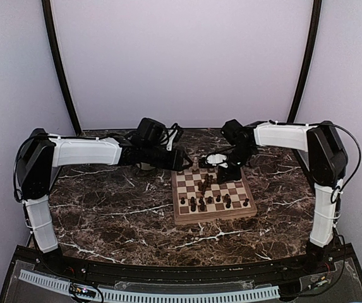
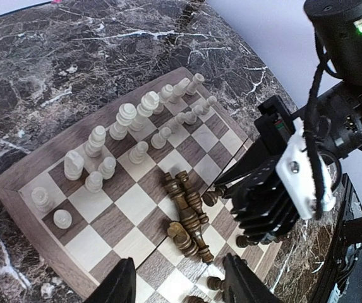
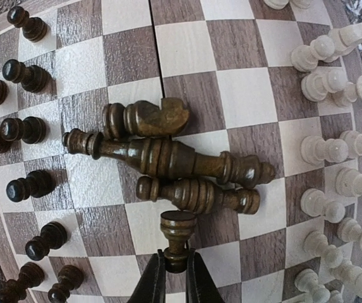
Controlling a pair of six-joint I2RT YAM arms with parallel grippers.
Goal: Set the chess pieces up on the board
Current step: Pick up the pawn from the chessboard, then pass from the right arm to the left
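The wooden chessboard [image 1: 213, 214] lies on the marble table; it also shows in the left wrist view [image 2: 26, 173] and the right wrist view [image 3: 244, 38]. Cream-white pieces [image 2: 127, 120] stand along one side, also in the right wrist view [image 3: 323, 151]. Dark pawns [image 3: 26, 129] stand along the opposite side. Three dark pieces [image 3: 168, 158] lie toppled in a heap mid-board, also in the left wrist view [image 2: 190, 218]. My right gripper [image 3: 176, 265] is shut on the head of a dark pawn [image 3: 178, 230] right beside that heap. My left gripper [image 2: 181, 287] is open and empty above the board.
The dark marble tabletop [image 1: 105, 208] surrounds the board. The two arms meet over the board's far edge, my left gripper [image 1: 182, 162] close to my right gripper [image 1: 226, 172]. The right arm's black wrist [image 2: 263, 202] stands close in front of my left fingers.
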